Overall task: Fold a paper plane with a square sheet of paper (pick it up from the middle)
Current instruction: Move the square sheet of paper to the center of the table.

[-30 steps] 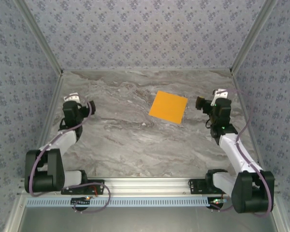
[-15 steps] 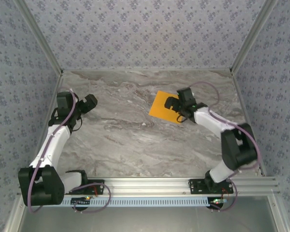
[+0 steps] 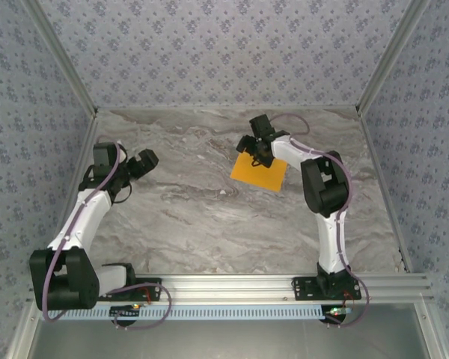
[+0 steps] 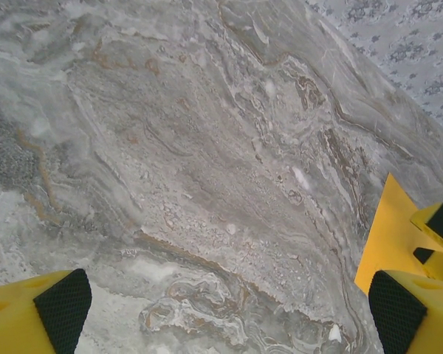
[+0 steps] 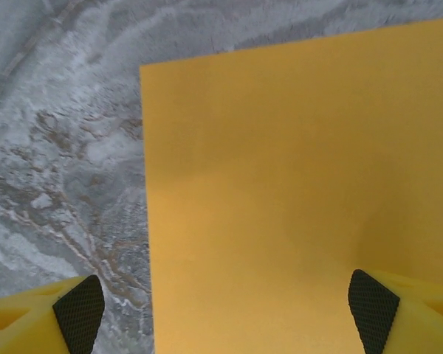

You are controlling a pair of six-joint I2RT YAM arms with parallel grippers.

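The square sheet of paper (image 3: 265, 174) is bright orange and lies flat on the marble table, right of centre. My right gripper (image 3: 253, 147) hovers over its far left corner, arm reaching in from the right. In the right wrist view the sheet (image 5: 295, 184) spreads out below my right gripper (image 5: 225, 313), which is open. One pad (image 5: 80, 311) is over bare table beside the paper's edge; the other (image 5: 372, 310) is over the paper. My left gripper (image 3: 144, 161) is open over the table's left side, well apart from the sheet. Its wrist view catches the sheet's corner (image 4: 387, 232) at the right edge.
The grey marble table (image 3: 194, 209) is boxed in by patterned walls (image 3: 224, 52) at the back and both sides, with slanted metal posts (image 3: 60, 56) at the corners. An aluminium rail (image 3: 232, 288) carrying both arm bases runs along the near edge.
My right arm swung from the table's right side leftward onto the sheet, ending over its far left corner, jaws narrowing slightly. My left arm rose and shifted a little right.
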